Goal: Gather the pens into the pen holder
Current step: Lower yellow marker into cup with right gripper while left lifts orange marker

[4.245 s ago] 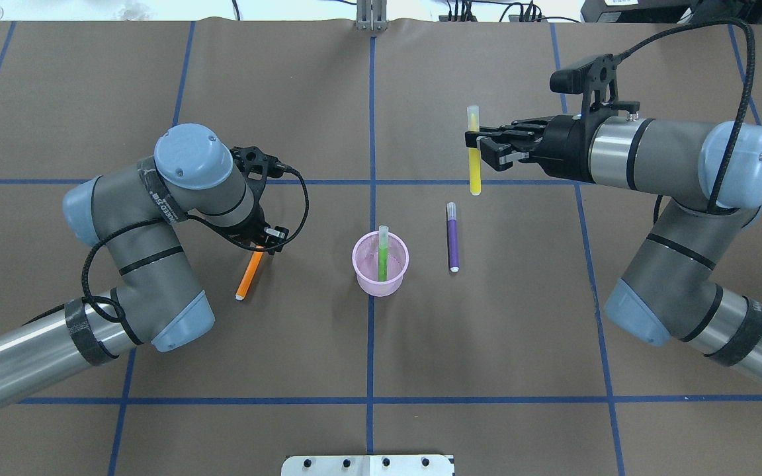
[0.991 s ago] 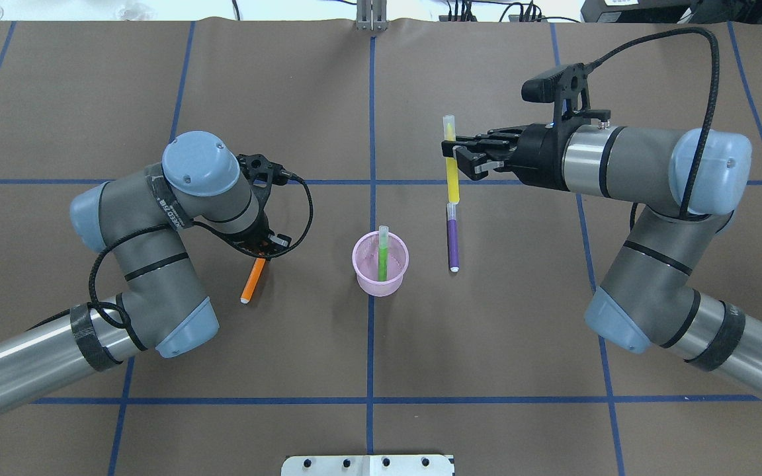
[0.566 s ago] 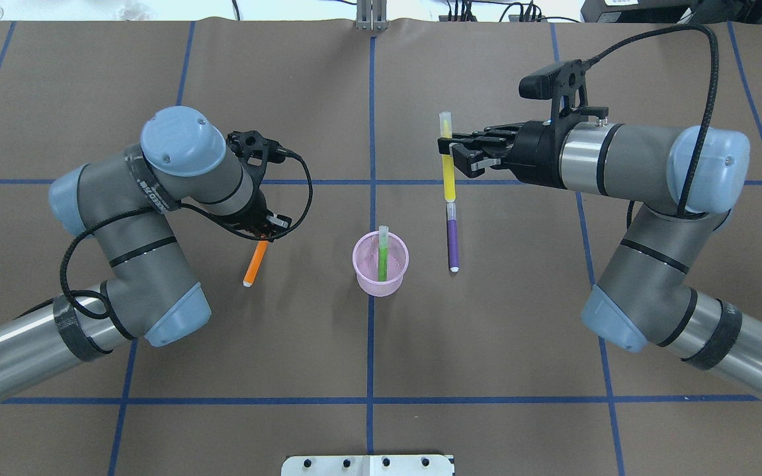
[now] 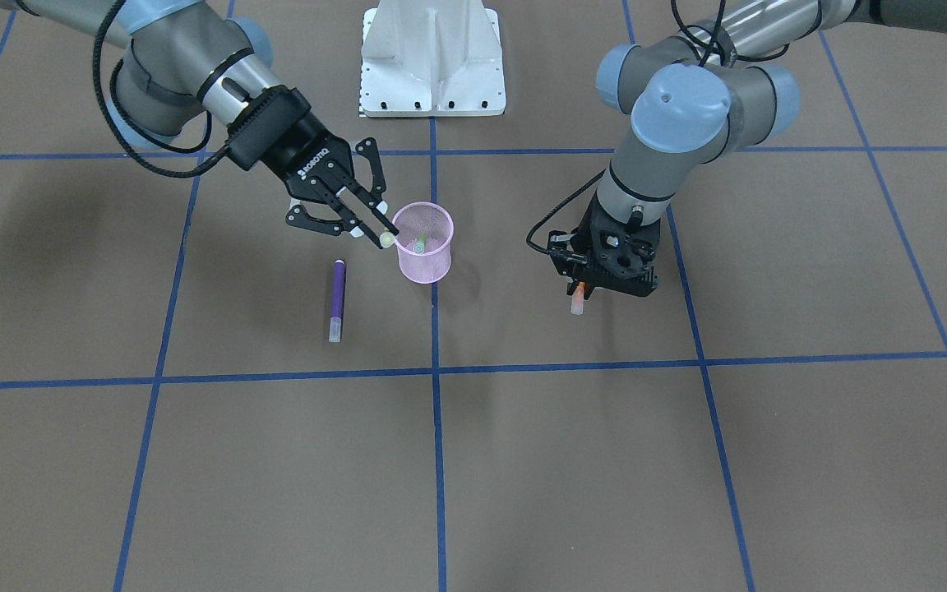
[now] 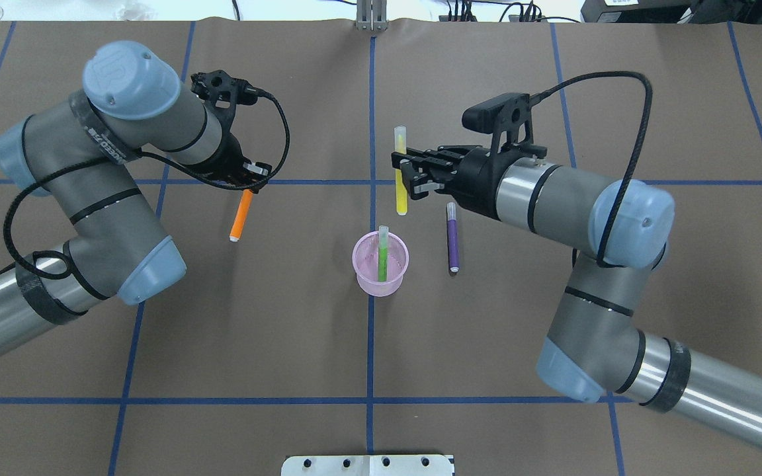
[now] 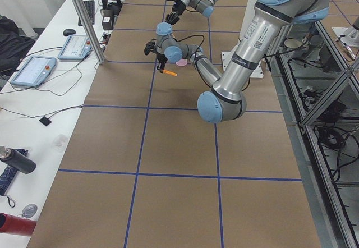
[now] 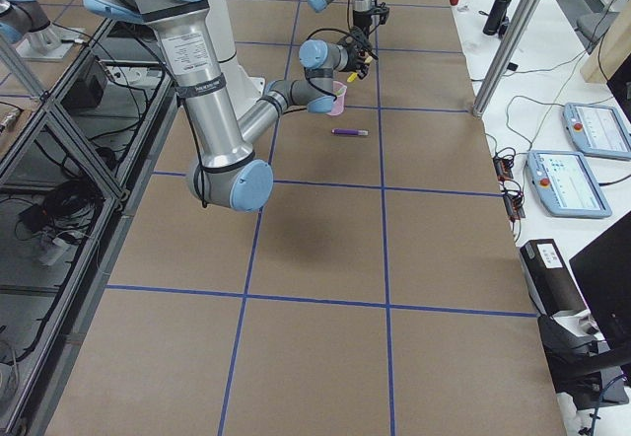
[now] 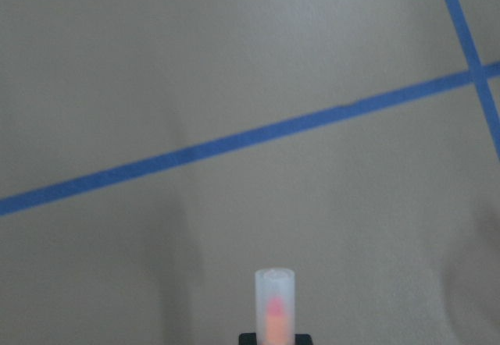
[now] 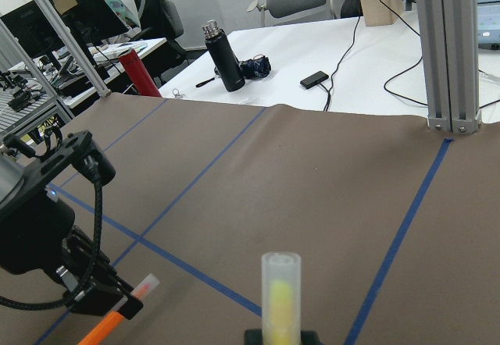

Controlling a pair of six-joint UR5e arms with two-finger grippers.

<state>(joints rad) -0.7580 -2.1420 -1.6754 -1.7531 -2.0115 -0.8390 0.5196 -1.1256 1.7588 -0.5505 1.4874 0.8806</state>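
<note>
The right gripper (image 5: 406,173) is clamped on a yellow pen (image 5: 401,201), pale cap end uppermost, though I cannot tell exactly how steeply it stands. In the last few seconds it has carried this pen from the far right part of the table (image 5: 487,344) in toward the middle. The pen now hangs in the air just beside the pink pen holder (image 5: 381,285), a little to the right of its rim and, as far as I can judge, not yet over the opening. On the other side the left gripper (image 5: 249,184) is closed on one end of the orange pen (image 5: 241,218), and the pale cap end sticks out below. A few seconds ago this pen lay flat on the table under the gripper; now it is lifted clear and hangs tilted, well apart from the holder, to its left and farther away. The green pen (image 5: 381,258) stands inside the holder as before, and the purple pen (image 5: 452,241) lies on the table near the right side of the holder, not moved. For the task this means one pen is collected, two are in the air and one waits untouched; I think the yellow one goes in first because it is nearest, and the left arm should hold back so the grippers do not meet above the small cup
</note>
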